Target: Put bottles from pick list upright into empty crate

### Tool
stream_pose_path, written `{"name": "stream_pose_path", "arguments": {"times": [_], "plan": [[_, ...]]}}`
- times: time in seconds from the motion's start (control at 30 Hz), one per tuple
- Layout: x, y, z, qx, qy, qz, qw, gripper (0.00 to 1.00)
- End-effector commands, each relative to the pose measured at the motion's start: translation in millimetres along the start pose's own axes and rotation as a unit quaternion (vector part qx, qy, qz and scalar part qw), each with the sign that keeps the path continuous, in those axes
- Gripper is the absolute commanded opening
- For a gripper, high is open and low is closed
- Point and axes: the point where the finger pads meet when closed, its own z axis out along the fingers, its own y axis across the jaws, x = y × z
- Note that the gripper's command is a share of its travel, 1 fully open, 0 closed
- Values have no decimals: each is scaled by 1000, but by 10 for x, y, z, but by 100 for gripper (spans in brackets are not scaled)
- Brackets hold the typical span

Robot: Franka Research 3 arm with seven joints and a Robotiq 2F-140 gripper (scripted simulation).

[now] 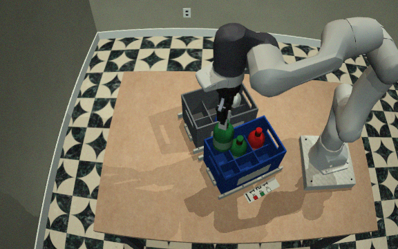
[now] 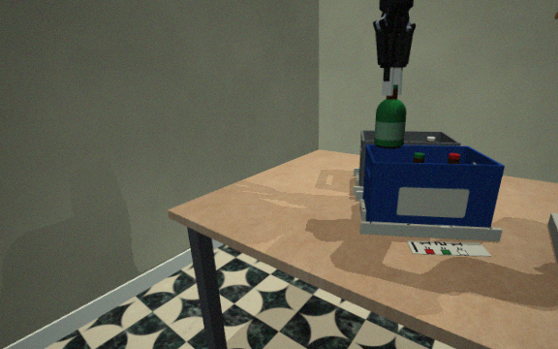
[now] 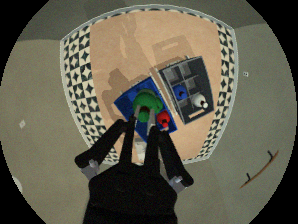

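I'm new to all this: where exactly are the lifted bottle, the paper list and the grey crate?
Lifted green bottle (image 2: 389, 123): exterior view, on its pale label band.
Paper list (image 2: 449, 248): exterior view, middle of the strip.
Grey crate (image 1: 187, 112): top view, its left wall.

The blue plastic crate (image 1: 251, 174) with six compartments has its three cells nearest the white paper pick list (image 1: 262, 191) open from above, and so is the far cell at the corner toward the dark grey plastic crate (image 1: 193, 119). A green bottle with a green label (image 1: 238, 146) fills the middle far cell, and a red bottle (image 1: 256, 137) fills the far cell beside it. Above the open corner cell hangs a green bottle with a pale label (image 1: 223, 137), clear of the rim, clamped at its neck by the black gripper (image 2: 391, 83). The white robot arm (image 1: 323, 66) spans the air over the grey crate, whose dividers narrow each opening.
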Motion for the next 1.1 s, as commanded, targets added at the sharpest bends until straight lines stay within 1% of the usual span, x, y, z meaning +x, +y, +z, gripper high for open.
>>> {"name": "stream_pose_path", "arguments": {"times": [0.0,1.07], "plan": [[39,-47,-47,3,6,11,1000,0],[79,-23,-47,3,6,11,1000,0]]}}
